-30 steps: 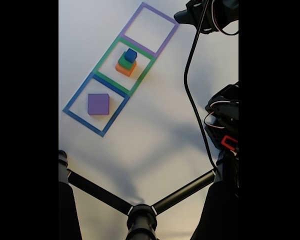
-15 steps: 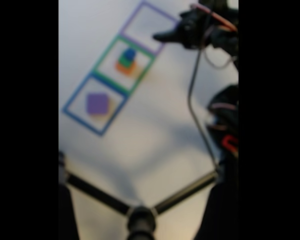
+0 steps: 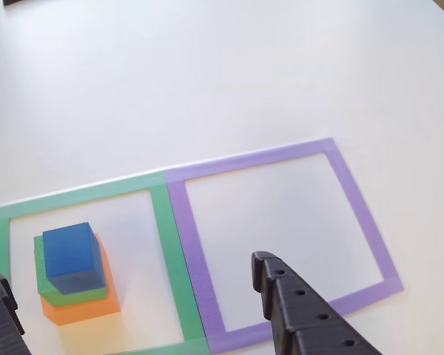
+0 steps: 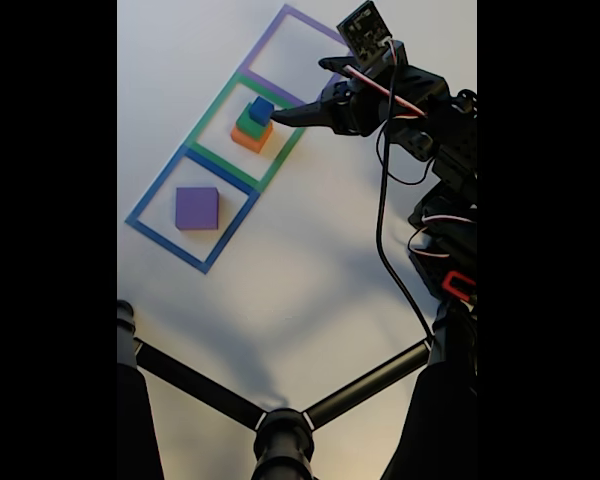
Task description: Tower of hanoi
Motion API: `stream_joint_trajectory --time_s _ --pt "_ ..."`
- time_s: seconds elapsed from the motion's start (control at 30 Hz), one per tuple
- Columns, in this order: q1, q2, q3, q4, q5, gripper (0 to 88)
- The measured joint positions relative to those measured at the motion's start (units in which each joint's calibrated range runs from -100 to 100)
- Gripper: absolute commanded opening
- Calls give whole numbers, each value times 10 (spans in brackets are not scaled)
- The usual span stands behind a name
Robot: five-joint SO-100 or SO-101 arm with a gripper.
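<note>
Layout: you have three taped square outlines in a row on the white bench (image 3: 229,81) serving as the pegs; the purple-taped one (image 3: 362,222) between and beyond your fingers is bare.
Stack: the small blue foam cube (image 3: 72,251) sits on the green foam block (image 3: 59,294), itself on the orange foam block (image 3: 81,310), inside the green-taped outline (image 3: 163,222), just ahead of the left finger.
Base: the flat purple foam block (image 4: 197,208) lies alone in the blue-taped outline (image 4: 150,195), well apart from you.
Fingers: your gripper (image 3: 133,288) stands spread wide, holding nothing and touching no block.
Judgement: the blue cube, being topmost, looks your next pick.

Sunlit white table (image 4: 310,260), soft shadows
</note>
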Motion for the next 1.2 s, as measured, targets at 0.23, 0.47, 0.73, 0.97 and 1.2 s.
stream_joint_trajectory --time_s 0.23,0.47,0.73,0.97,1.2 --pt "-2 41 71 -142 0 395" --pt "-27 135 89 -277 0 404" --pt "-51 235 89 -384 0 405" --pt "-59 332 87 -464 0 398" --pt "-81 384 69 -502 0 364"
